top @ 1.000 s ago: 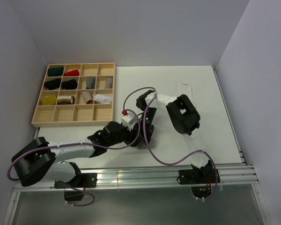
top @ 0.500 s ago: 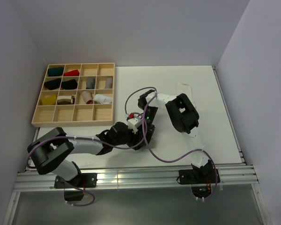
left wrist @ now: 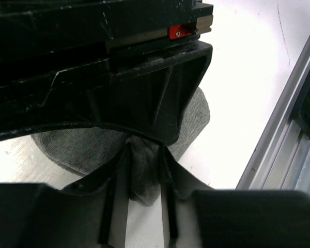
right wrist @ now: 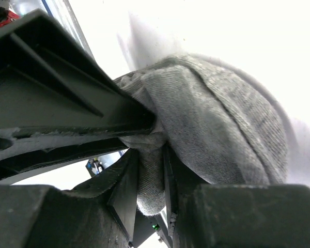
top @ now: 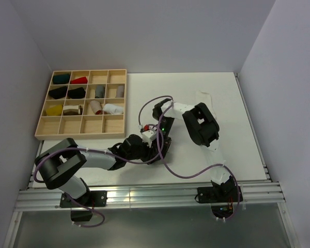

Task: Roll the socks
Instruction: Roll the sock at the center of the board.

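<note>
Matte white table (top: 232, 129) inside pale lilac walls (top: 144, 36), fine-knit grey sock (left wrist: 77, 147) bunched near-centre, left gripper (left wrist: 144, 155) and right gripper (right wrist: 150, 165) each pinching a soft fold, white sock (top: 204, 98) flat beyond

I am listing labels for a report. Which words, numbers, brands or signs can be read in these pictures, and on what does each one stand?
No text can be read in any view.
Small red part on the black housing above the grey sock: it has a tiny pale mark, too small to read.
Wooden tray: no label shows on it.
</note>
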{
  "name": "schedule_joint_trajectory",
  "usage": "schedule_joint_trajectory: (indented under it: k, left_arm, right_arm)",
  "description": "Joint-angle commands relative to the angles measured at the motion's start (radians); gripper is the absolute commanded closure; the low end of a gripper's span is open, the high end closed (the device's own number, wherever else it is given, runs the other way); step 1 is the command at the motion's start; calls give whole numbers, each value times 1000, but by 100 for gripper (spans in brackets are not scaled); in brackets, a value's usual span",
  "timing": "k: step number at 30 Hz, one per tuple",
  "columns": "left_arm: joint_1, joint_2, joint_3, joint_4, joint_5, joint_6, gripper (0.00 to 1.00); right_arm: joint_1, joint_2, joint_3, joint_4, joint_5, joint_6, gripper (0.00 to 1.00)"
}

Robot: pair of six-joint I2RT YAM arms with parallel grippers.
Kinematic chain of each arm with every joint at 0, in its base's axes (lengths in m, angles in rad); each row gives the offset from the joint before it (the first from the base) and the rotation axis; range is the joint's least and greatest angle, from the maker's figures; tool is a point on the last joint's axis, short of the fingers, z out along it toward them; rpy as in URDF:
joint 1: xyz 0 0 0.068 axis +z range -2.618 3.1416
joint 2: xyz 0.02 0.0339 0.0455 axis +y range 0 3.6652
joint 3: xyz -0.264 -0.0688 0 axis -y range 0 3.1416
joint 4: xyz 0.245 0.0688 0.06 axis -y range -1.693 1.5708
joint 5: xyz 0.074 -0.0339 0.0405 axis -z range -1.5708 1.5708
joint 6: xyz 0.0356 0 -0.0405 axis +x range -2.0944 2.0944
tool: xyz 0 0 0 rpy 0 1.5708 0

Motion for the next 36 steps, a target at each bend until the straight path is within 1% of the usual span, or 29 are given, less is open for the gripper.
schedule_joint_trajectory:
  k: [1,3,4,7,11,13,19,21,22,23,26,27,30,31,33,36]
  left_arm:
    - [-5,12,0,-8,4,-25,78]
    - [-5,5,-7,-14,4,-39,83]
    - [-5,3,-15,-14,1,-45,89]
    - [-5,3,-27,-26,-10,-62,100]
    - [-4,-5,-52,-12,-29,-104,100]
    - [9,-11,-69,15,-16,-127,100]
    - [76,23,-104,86,82,-202,100]
    - [104,40,-118,133,132,-237,100]
    - [114,44,-122,146,148,-248,100]
    - [137,57,-126,165,169,-271,100]
    - [185,87,-118,167,252,-314,100]
    - [196,98,-104,161,276,-324,100]
    - [237,149,-70,140,365,-380,100]
    - [248,166,-58,137,420,-393,100]
    - [277,215,-52,184,474,-455,100]
    - [302,262,-32,193,524,-516,100]
  right_arm:
    - [-12,1,-21,165,139,-8,68]
    - [-15,-14,-36,195,143,12,64]
    - [-17,-32,-41,204,140,18,61]
    - [-34,-78,-54,236,133,45,50]
    - [-69,-149,-68,265,90,50,46]
    - [-97,-187,-90,288,87,61,45]
    - [-176,-321,-155,385,47,96,44]
    - [-204,-399,-214,421,54,98,44]
    - [-212,-431,-238,472,67,96,44]
    - [-216,-500,-266,498,83,96,44]
    - [-216,-604,-373,592,113,75,43]
    - [-215,-672,-427,616,114,72,43]
    - [-204,-793,-517,714,125,44,42]
    - [-195,-880,-583,771,152,36,39]
    - [-149,-986,-669,822,198,33,37]
    - [-77,-1059,-755,874,275,18,36]
